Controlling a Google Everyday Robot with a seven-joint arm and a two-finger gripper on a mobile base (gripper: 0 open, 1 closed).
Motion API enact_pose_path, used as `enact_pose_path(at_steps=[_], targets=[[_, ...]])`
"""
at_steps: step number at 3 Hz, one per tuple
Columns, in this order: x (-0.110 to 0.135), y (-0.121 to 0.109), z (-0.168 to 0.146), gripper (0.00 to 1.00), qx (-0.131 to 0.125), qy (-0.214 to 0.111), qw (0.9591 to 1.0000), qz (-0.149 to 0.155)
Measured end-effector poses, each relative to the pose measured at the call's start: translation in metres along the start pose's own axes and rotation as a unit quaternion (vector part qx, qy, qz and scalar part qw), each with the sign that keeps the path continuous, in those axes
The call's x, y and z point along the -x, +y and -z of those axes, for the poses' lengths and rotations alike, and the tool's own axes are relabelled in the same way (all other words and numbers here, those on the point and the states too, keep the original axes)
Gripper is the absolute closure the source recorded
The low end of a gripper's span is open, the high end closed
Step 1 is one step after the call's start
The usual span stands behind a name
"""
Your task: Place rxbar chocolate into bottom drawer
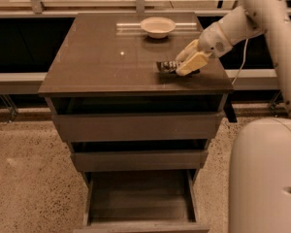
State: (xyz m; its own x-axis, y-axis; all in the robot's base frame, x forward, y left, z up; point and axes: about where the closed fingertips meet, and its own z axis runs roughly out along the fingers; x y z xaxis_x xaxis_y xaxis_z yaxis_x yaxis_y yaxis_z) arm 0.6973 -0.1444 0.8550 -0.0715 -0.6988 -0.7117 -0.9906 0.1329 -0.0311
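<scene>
The rxbar chocolate [166,66], a small black bar with pale lettering, is held tilted just above the cabinet top [102,62] near its right front. My gripper [185,62] is closed on the bar's right end and covers part of it. The bottom drawer [136,203] is pulled out at the foot of the cabinet, and its floor shows bare.
A white bowl [157,26] stands at the back of the cabinet top. The two upper drawers [136,126] are pushed in or nearly so. My robot's white body [266,178] fills the lower right, beside the open drawer. A rail and windows run behind the cabinet.
</scene>
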Motion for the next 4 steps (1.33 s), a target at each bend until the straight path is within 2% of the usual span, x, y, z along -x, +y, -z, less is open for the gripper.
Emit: enact_pose_path(at_steps=[1, 2, 3, 4], targets=[[0.010, 0.009, 0.038, 1.00, -0.028, -0.010, 0.9996, 0.003], [0.020, 0.027, 0.083, 1.00, -0.074, -0.027, 0.9969, 0.004], [0.039, 0.057, 0.108, 1.00, -0.120, -0.050, 0.9909, 0.033], [0.064, 0.101, 0.035, 1.00, -0.065, -0.057, 0.9914, 0.098]])
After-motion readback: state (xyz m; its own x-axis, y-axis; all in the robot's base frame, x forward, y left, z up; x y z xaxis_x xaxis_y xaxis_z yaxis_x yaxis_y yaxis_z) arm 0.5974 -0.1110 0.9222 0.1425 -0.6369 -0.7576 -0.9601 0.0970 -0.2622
